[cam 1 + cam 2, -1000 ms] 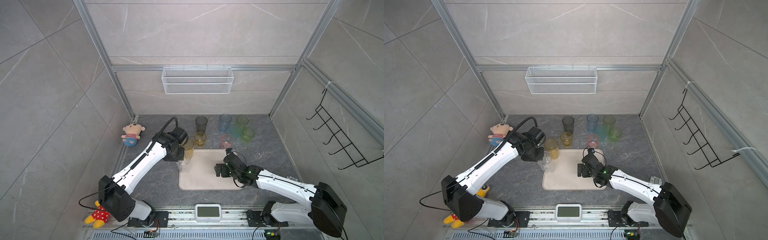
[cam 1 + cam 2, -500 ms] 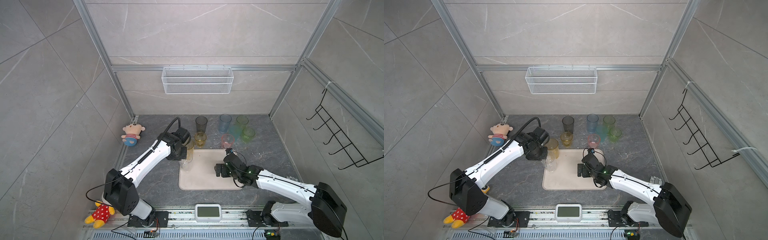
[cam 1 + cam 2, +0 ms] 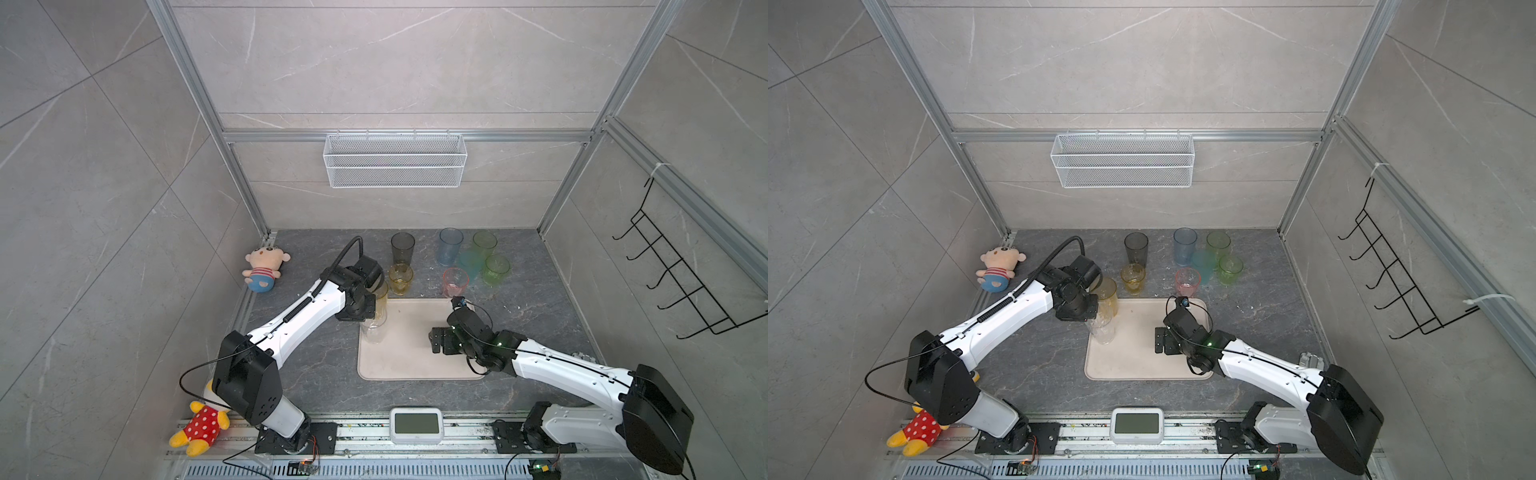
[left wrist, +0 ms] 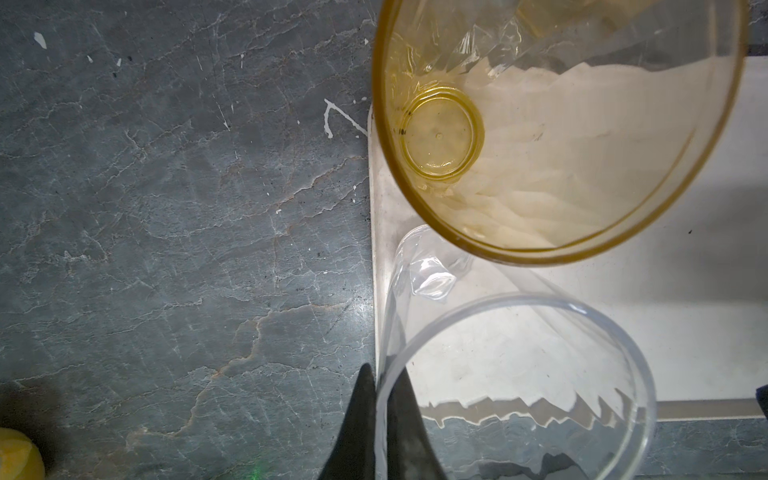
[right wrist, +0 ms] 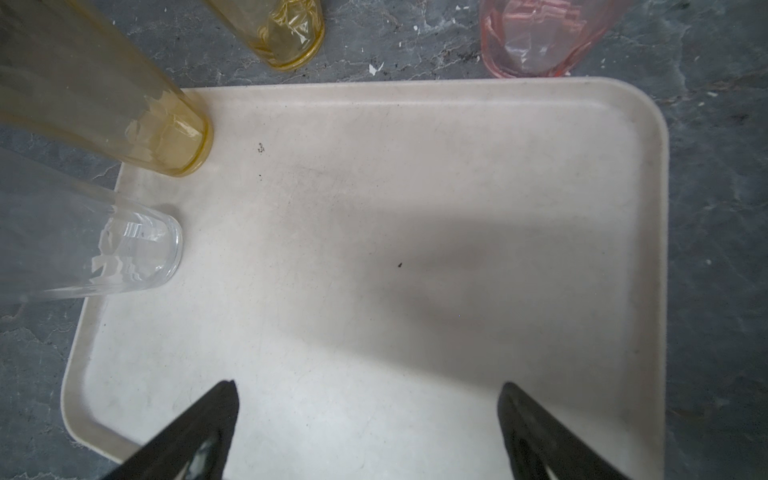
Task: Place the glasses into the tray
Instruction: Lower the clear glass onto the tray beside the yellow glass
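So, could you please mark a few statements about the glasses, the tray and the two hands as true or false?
1. The left hand is shut on the rim of the clear glass. True.
2. The right hand holds the pink glass. False: it hangs open and empty over the tray, and the pink glass stands on the table just beyond the tray's far edge.
3. The amber glass stands in a corner of the tray. True.
4. The grey glass is in the tray. False: it stands on the table near the back wall.
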Action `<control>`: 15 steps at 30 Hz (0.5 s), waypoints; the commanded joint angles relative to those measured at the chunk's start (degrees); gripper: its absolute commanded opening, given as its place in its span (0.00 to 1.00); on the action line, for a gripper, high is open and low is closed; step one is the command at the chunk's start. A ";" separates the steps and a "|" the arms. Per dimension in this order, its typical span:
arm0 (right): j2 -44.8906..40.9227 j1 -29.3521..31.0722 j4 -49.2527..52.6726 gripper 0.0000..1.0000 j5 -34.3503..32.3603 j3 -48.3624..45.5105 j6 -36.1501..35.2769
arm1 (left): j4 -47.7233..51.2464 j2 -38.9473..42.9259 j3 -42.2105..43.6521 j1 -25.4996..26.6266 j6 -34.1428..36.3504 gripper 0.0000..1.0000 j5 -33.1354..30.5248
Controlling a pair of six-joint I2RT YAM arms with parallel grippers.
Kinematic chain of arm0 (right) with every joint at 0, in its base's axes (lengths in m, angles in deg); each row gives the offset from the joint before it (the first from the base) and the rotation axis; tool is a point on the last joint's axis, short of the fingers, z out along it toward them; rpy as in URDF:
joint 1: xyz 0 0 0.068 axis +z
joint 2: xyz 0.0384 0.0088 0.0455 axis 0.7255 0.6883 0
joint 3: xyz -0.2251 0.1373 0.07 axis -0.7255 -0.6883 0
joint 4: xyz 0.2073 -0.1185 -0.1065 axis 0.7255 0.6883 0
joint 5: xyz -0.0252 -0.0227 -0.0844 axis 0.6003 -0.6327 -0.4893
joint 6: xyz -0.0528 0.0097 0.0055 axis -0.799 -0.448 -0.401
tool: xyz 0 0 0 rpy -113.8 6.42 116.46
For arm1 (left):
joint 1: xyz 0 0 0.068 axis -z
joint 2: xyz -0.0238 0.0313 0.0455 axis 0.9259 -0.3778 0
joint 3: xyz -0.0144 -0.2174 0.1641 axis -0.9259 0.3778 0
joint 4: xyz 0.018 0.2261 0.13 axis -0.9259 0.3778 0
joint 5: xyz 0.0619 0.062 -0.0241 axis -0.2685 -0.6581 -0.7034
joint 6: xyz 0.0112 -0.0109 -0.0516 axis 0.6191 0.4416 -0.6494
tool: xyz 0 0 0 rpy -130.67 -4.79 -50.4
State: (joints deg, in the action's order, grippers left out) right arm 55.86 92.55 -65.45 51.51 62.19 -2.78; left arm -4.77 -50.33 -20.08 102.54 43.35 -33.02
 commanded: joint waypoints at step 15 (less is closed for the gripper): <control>0.37 -0.26 -0.44 0.99 0.04 -0.53 1.11 | -1.31 -0.61 0.07 0.16 -0.98 0.15 -0.36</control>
State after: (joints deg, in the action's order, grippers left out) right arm 55.86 92.55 -65.45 51.51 62.19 -2.60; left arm -5.92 -50.41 -19.90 102.54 42.93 -32.95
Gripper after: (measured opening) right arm 0.989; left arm 0.143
